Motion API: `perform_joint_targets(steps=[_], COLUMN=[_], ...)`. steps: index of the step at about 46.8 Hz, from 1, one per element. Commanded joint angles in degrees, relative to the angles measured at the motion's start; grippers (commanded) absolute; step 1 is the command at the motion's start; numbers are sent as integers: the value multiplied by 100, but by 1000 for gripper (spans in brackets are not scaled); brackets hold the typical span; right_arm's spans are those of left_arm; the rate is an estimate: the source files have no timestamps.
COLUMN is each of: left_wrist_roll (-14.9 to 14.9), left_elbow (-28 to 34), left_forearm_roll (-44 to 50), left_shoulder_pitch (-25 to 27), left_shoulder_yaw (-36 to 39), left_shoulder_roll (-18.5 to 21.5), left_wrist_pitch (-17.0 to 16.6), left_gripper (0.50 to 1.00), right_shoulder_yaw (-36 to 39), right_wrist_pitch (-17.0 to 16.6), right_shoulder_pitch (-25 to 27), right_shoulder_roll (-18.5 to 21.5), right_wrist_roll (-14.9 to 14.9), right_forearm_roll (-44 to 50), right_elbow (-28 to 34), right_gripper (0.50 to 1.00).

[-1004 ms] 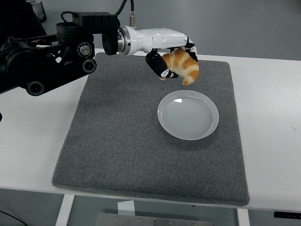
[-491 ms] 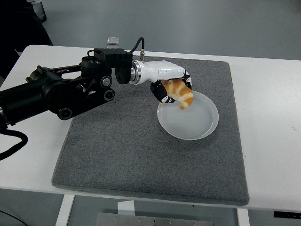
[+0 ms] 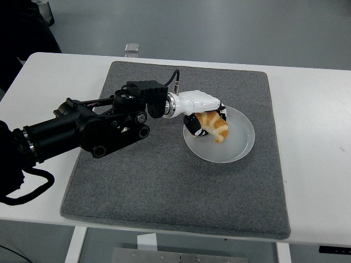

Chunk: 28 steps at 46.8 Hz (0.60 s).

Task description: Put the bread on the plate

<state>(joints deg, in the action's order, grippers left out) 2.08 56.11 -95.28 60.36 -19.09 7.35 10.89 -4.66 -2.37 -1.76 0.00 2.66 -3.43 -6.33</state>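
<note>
We count one grey felt mat [image 3: 164, 186] on white table [image 3: 318, 164]. One round white plate [image 3: 236, 148] right of mat centre. One golden croissant-shaped bread [image 3: 214, 125] over plate's left part, gripped by curled fingers of left hand [image 3: 204, 114]. Contact with plate: cannot tell.

Left arm [image 3: 93, 129] lying across the grey mat's [image 3: 164, 192] left half, left hand [image 3: 205, 118] and bread [image 3: 214, 126] crowding the plate's [image 3: 241, 148] left side, plate's right side open, mat's near half and tabletop's [image 3: 312, 137] right edge bare
</note>
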Motion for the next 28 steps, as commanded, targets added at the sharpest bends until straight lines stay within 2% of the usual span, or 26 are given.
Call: perform_joint_targets(steps=[1,10,21,28], left_wrist_roll=[-6,-6,-6,-6], left_elbow=[-136,-180,-180,-180], left_forearm_roll=[10,10,36,19], left_shoulder_pitch=[-15,-77,-147,-218], left_shoulder_yaw=[-7,-15,2,55], left_shoulder_roll=[-84,-146,-208,-225], left_wrist_pitch=[-8,-52,-632,-641], left_gripper=[500,500,500,596], right_shoulder_yaw=[0,0,0,0], right_wrist_pitch=[0,0,0,0], right_shoulder_pitch=[0,0,0,0], right_shoulder_roll=[0,0,0,0], right_wrist_roll=[-2,-2,-2,-2], right_forearm_roll=[0,0,0,0], right_elbow=[0,0,0,0], right_gripper=[952,952,952,952])
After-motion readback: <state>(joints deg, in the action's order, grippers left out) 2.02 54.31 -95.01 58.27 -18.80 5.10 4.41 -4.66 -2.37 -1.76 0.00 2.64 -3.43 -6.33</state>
